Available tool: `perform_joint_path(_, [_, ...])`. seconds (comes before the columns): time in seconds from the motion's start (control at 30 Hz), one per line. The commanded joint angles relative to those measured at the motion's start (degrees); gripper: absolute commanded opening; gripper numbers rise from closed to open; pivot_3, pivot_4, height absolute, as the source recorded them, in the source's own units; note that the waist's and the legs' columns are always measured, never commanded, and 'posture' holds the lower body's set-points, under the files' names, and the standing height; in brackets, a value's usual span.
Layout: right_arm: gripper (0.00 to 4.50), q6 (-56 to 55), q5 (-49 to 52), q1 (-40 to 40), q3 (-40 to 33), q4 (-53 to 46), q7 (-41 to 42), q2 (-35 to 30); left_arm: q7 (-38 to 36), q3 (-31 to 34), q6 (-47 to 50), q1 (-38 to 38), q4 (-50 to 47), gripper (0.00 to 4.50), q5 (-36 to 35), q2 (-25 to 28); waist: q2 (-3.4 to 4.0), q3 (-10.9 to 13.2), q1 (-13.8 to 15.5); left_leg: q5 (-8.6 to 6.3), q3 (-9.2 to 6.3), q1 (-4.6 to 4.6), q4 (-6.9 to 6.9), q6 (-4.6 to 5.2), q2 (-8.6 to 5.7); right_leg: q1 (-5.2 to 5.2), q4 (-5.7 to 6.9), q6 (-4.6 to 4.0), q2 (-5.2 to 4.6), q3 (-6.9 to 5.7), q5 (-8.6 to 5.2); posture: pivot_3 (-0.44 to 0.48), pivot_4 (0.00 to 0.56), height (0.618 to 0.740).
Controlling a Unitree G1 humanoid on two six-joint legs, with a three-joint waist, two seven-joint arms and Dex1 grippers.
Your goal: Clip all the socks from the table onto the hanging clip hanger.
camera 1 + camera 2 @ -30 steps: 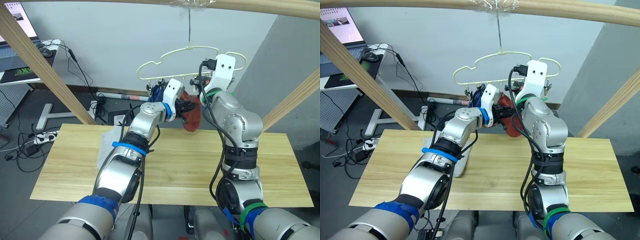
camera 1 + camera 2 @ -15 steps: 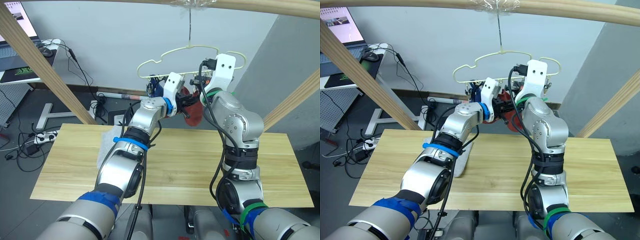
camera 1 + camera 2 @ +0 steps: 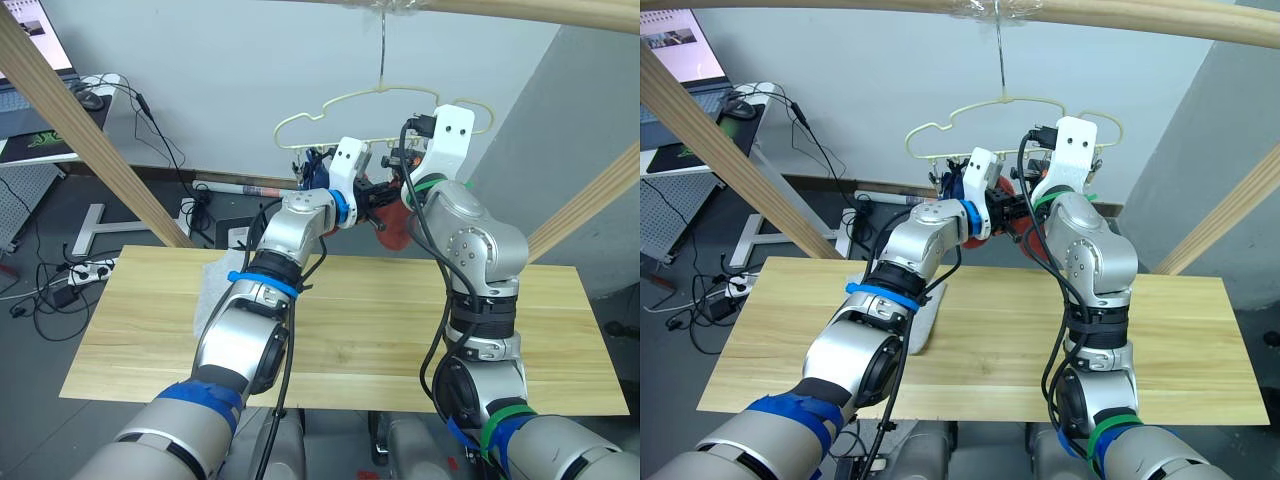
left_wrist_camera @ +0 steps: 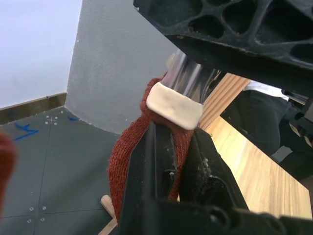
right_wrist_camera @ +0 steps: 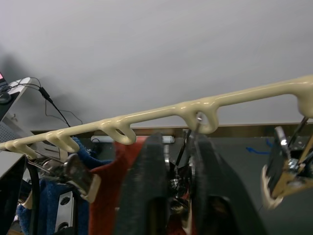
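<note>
Both arms raised high at frame centre, wrists bent toward clip hanger [image 3: 385, 112] at upper centre.
Left claw [image 4: 171, 147] closed on rust red sock [image 4: 128, 161], lifted to metal clip [image 4: 175, 105].
Right claw [image 5: 173, 166] closed around that same clip just under hanger's wavy bar.
Blue sock [image 5: 46, 198] already hanging beside red one.
Slanted wooden poles [image 3: 90, 135] flank scene.
Light grey sock [image 3: 215, 285] lies on tabletop [image 3: 150, 340], lower left, well apart from claws.

both arms raised, pincers [image 3: 372, 200] closed
</note>
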Motion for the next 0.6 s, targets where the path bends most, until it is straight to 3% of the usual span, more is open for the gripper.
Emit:
perform_joint_path(0.03, [1.9, -0.08, 0.08, -0.72, 0.45, -2.45, -0.54, -0.06, -0.88, 0.71, -0.62, -2.69, -3.83, 0.45, -1.53, -0.72, 0.0, 0.0, 0.0, 0.0, 0.0, 0.0, 0.0, 0.0, 0.0, 0.0, 0.0, 0.0, 0.0, 0.0, 0.0, 0.12, 0.22, 0.74])
perform_joint_path(0.1, [2.6, -0.02, 0.06, -0.67, 0.52, -2.44, -0.64, -0.14, -1.7, 0.54, -0.42, -2.33, -4.29, 0.45, -1.85, -0.64, 0.0, 0.0, 0.01, 0.0, 0.0, 0.0, 0.01, 0.0, 0.0, -0.01, 0.01, 0.0, 0.0, 0.0, 0.0, 0.12, 0.222, 0.74])
perform_joint_path(0.13, [2.6, 0.0, 0.13, -0.65, 0.52, -2.48, -0.66, -0.14, -2.14, 0.46, -0.28, -2.15, -4.52, 0.45, -2.0, -0.59, 0.0, 0.0, 0.01, 0.0, -0.01, -0.01, 0.01, 0.0, 0.0, -0.01, 0.01, 0.0, 0.0, -0.01, 0.0, 0.12, 0.222, 0.74])
perform_joint_path(0.23, [2.63, 0.47, 0.37, -0.31, 0.72, -3.06, -0.45, -0.34, -3.04, 0.25, 1.32, -1.57, -5.28, 1.0, -2.14, -0.29, 0.0, 0.0, 0.0, 0.0, 0.0, -0.02, 0.01, 0.0, 0.0, -0.02, 0.01, 0.0, 0.0, -0.01, 0.0, 0.118, 0.224, 0.74])
perform_joint_path(0.53, [2.63, 15.16, 7.46, 5.57, -2.19, -16.65, 3.35, -3.04, -4.87, -1.86, 9.57, 7.56, -18.59, 3.87, -2.63, 3.57, 0.0, 0.0, -0.09, 0.0, -0.02, -0.04, 0.02, 0.0, 0.02, -0.02, 0.02, 0.0, 0.0, 0.0, 0.0, 0.093, 0.226, 0.74])
perform_joint_path(0.57, [2.63, 17.45, 8.55, 6.74, -2.46, -19.2, 4.17, -3.99, -5.28, -2.1, 11.45, 9.48, -21.83, 4.14, -3.27, 4.36, 0.01, 0.0, -0.11, 0.0, -0.03, -0.04, 0.04, 0.0, 0.02, -0.03, 0.06, 0.0, 0.0, 0.0, 0.0, 0.087, 0.226, 0.74])
perform_joint_path(0.6, [2.63, 20.03, 9.78, 8.06, -3.07, -21.99, 5.09, -4.83, -5.86, -2.36, 13.5, 11.73, -25.49, 4.14, -4.07, 5.36, 0.01, -0.01, -0.19, 0.01, -0.03, -0.04, 0.05, 0.0, 0.02, -0.03, 0.09, 0.0, 0.0, -0.01, 0.0, 0.081, 0.225, 0.74])
